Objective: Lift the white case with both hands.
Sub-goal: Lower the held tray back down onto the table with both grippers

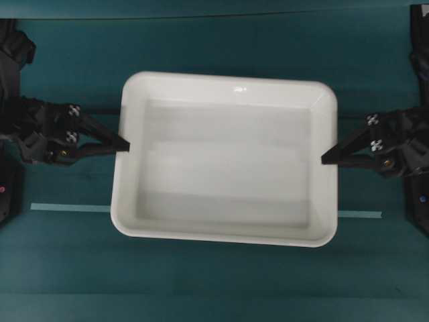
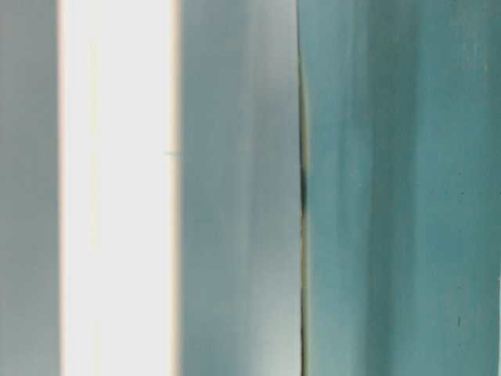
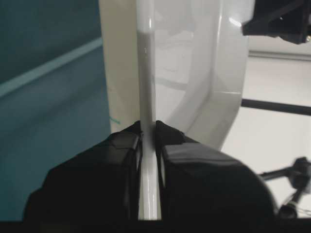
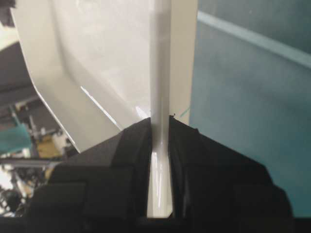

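Both of my tools are pinching the large shallow white plastic case (image 1: 224, 157) by its raised rim: my left tool (image 1: 124, 143) on its left edge, my right tool (image 1: 326, 159) on the right edge. Seen from each wrist, black fingers (image 3: 127, 145) press either side of the thin rim. From overhead, the case covers the middle of a thin pale tape strip (image 1: 67, 207) on the teal surface (image 1: 214, 40).

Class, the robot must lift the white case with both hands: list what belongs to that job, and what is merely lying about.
Job:
- large shallow white plastic tray
- black left gripper, shut on its rim
- black right gripper, likewise

Lying about:
- thin pale tape strip
- teal table
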Tool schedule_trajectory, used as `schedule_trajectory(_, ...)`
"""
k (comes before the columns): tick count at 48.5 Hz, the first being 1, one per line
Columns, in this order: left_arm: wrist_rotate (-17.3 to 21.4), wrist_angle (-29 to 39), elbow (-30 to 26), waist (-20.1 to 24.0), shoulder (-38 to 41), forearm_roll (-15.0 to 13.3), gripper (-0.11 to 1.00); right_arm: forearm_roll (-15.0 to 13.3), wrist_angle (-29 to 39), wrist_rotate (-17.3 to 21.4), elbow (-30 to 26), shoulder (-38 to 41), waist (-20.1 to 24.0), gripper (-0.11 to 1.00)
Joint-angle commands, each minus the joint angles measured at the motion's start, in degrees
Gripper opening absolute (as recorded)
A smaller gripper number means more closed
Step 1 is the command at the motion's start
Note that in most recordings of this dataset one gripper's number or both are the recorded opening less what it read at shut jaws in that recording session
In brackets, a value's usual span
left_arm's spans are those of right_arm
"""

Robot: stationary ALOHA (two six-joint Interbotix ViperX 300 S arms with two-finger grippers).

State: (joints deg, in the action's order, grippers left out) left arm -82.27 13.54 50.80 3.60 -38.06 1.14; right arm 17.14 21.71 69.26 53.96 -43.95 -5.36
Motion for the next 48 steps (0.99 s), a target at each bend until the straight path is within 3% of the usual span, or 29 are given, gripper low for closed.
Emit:
schedule_trajectory(1,0.1,-0.6,1.1,0.2,1.9,0.2,0.06,0.2,-2.6,-0.2,1.4,1.8,0.4,0.11)
schedule_trajectory(23,0.0,-4.7,9.1,0.3,9.9,0.2,0.06,0.2,-7.0,-2.5,5.7,11.4,2.0,0.11)
schedule_trajectory(48,0.0,-4.9,12.0,0.4,16.1,0.2,0.06,-0.1,-11.1,-2.9,8.4,21.1,2.7,0.11)
